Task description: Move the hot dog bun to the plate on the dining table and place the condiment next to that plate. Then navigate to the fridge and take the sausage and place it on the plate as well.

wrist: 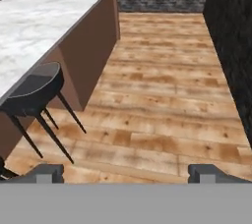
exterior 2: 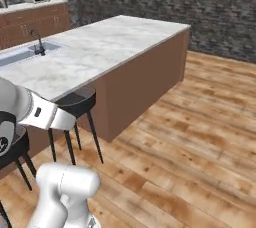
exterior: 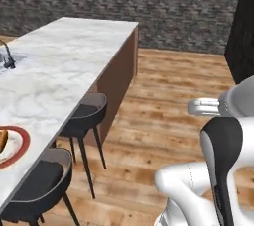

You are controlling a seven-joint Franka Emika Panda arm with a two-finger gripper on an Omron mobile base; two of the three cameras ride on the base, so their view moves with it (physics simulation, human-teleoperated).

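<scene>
Seemingly mid-drive: from my left base camera, the red-rimmed plate [exterior: 15, 146] on the marble surface [exterior: 54, 66] carries something tan, likely the bun. Right base camera: stools [exterior 2: 75, 103], sink [exterior 2: 20, 54], no fridge yet. Hand camera: my gripper [wrist: 127, 173] fingers [wrist: 49, 172] spread wide, empty; sausage unfetched.

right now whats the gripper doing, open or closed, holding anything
Gripper: open, fingertips set wide apart, nothing held between them; it looks out over the wooden floor beside the island counter.
</scene>
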